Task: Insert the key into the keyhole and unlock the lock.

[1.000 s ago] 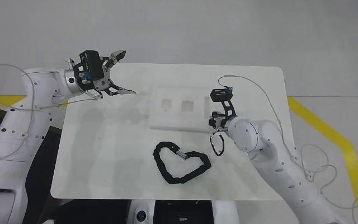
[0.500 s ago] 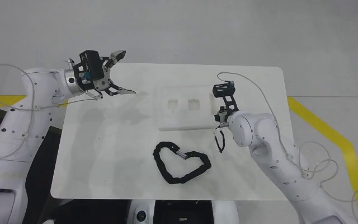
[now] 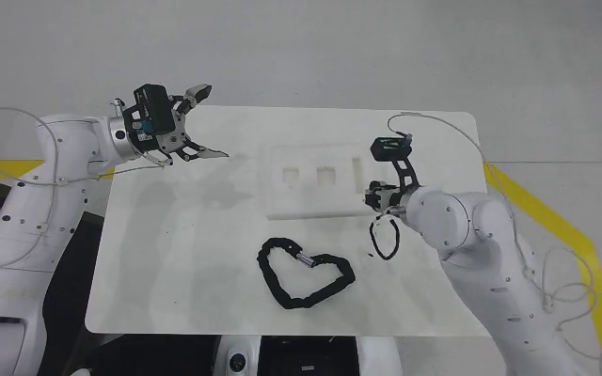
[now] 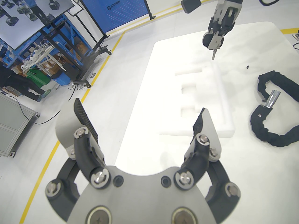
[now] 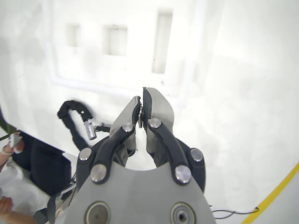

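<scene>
A black chain lock [image 3: 306, 274] lies curled on the white table near the front, its silver cylinder end [image 3: 301, 256] pointing inward. In the left wrist view the chain lock [image 4: 271, 127] and its cylinder [image 4: 272, 97] lie off to one side. My right gripper [image 3: 379, 199] hovers to the right of the foam tray, shut on a small metal key [image 5: 140, 117]; a black loop [image 3: 384, 242] hangs below it. The key's blade [image 4: 213, 55] points left and partly down. My left gripper [image 3: 196, 124] hangs open over the table's far left corner, holding nothing.
A white foam tray [image 3: 273, 202] with two square recesses and one narrow slot sits in the middle of the table [image 3: 169, 263]. Bare table lies left of the chain. Yellow floor lines run past both sides of the table.
My right arm has carried the key to the right, off the foam tray's edge, with the black loop swinging along. The left arm and the chain lock have stayed put.
</scene>
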### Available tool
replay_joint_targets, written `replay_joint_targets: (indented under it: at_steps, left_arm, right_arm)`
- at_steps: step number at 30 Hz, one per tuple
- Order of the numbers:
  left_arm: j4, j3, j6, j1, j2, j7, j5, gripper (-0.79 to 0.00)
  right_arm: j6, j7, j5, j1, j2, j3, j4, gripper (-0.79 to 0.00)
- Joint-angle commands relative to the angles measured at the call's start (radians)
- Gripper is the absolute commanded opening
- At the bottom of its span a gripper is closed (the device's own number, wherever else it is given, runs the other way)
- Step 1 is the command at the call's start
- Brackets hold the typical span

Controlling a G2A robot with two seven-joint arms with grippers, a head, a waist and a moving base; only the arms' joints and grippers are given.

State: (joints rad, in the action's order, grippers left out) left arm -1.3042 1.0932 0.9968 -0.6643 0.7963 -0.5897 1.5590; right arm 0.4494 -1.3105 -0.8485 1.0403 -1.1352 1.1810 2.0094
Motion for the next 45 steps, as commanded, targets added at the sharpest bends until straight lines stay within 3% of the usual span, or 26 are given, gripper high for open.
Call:
replay_joint_targets:
  at_steps: [1,10,20,32,38,45]
  left_arm:
    - [0.000,0.000,0.000,0.000,0.000,0.000,0.000,0.000]
    - [0.000,0.000,0.000,0.000,0.000,0.000,0.000,0.000]
    - [0.000,0.000,0.000,0.000,0.000,0.000,0.000,0.000]
    - [0.000,0.000,0.000,0.000,0.000,0.000,0.000,0.000]
    - [-0.128,-0.023,0.007,-0.047,-0.001,0.091,0.034,0.000]
    - [-0.233,-0.106,0.016,-0.113,0.008,0.125,0.072,0.000]
  right_arm:
    - [-0.027,0.045,0.091,0.055,0.004,0.066,0.032,-0.785]
    - [-0.230,0.245,0.412,0.295,0.017,0.329,0.071,-0.785]
    - [-0.368,0.308,0.560,0.421,0.031,0.510,0.055,-0.785]
    - [-0.405,0.329,0.615,0.446,0.035,0.543,0.025,-0.785]
    - [-0.405,0.329,0.615,0.446,0.035,0.543,0.025,-0.785]
    - [-0.405,0.329,0.615,0.446,0.035,0.543,0.025,-0.785]
